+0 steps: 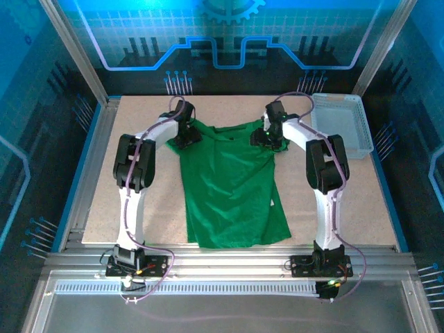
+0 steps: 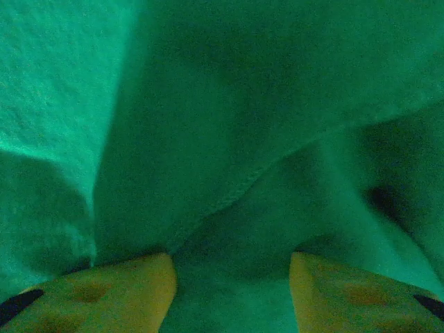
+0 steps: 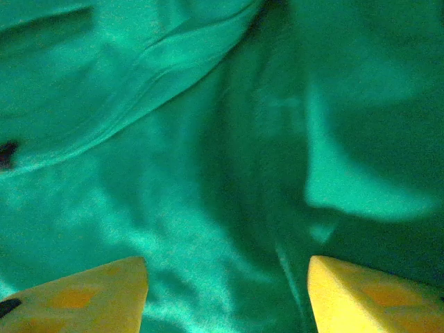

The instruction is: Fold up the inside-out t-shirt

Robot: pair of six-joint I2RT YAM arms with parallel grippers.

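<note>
The inside-out t-shirt (image 1: 232,187), bright green, lies spread on the table with its hem toward the near edge and its shoulders at the far side. My left gripper (image 1: 186,141) is down on the shirt's far left shoulder. Its yellow fingers (image 2: 139,291) stand apart over a stitched fold of cloth (image 2: 229,201), so the left gripper (image 2: 232,267) is open. My right gripper (image 1: 269,141) is on the far right shoulder. The right gripper (image 3: 227,267) is open too, with wrinkled green cloth (image 3: 208,208) lying under the gap between its fingers.
A white mesh basket (image 1: 341,125) stands at the far right corner of the table (image 1: 374,208). Aluminium frame rails run along the table's sides and near edge. Both arms reach from their bases at the near edge, along either side of the shirt.
</note>
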